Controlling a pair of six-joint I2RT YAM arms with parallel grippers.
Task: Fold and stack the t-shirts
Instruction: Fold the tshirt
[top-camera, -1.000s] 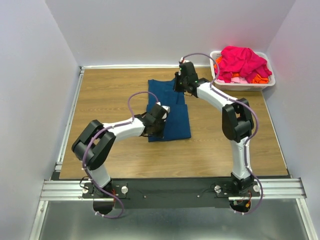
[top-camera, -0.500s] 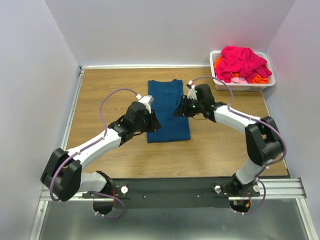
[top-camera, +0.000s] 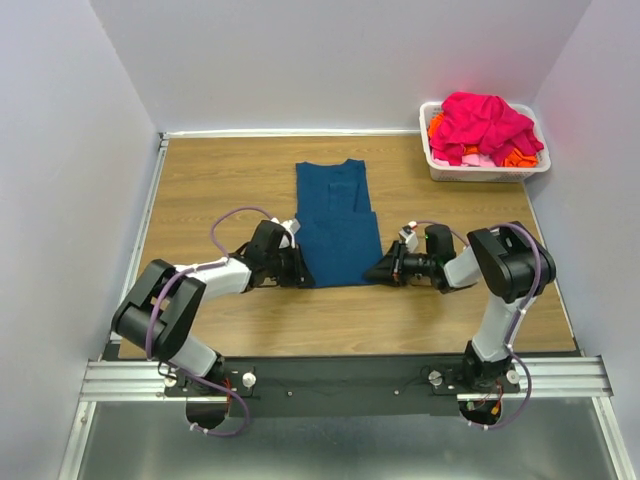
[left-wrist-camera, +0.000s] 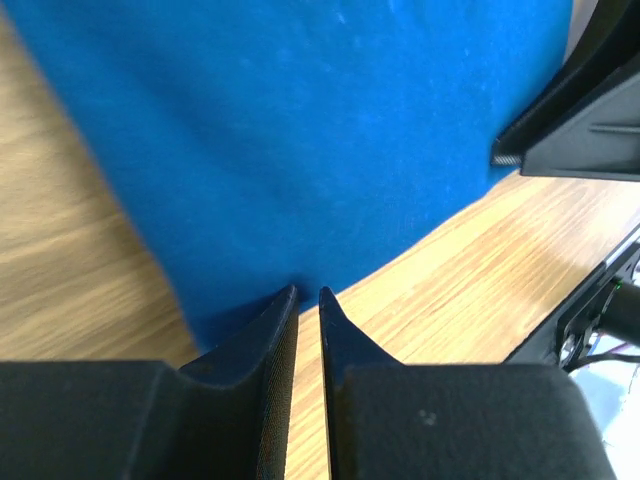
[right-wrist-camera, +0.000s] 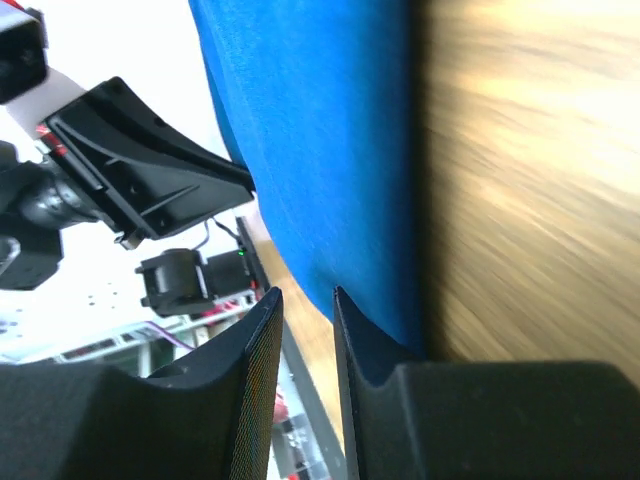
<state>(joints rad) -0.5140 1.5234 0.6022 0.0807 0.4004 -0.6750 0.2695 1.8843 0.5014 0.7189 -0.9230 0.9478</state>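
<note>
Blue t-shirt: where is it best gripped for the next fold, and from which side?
Probably its two near hem corners, approached low from left and right. The blue t-shirt lies flat on the table as a narrow strip, collar far, so only its thin edges offer a pinch.

Lit brightly and evenly from above, with faint soft shadows under the arms (top-camera: 215, 272) on the table (top-camera: 200, 180). Tinged pink on the right wall (top-camera: 592, 110) beside the basket (top-camera: 480, 172). Blurred across the wood in both wrist views; blown out white beside the blue t-shirt (right-wrist-camera: 320, 150) at the right wrist.
</note>
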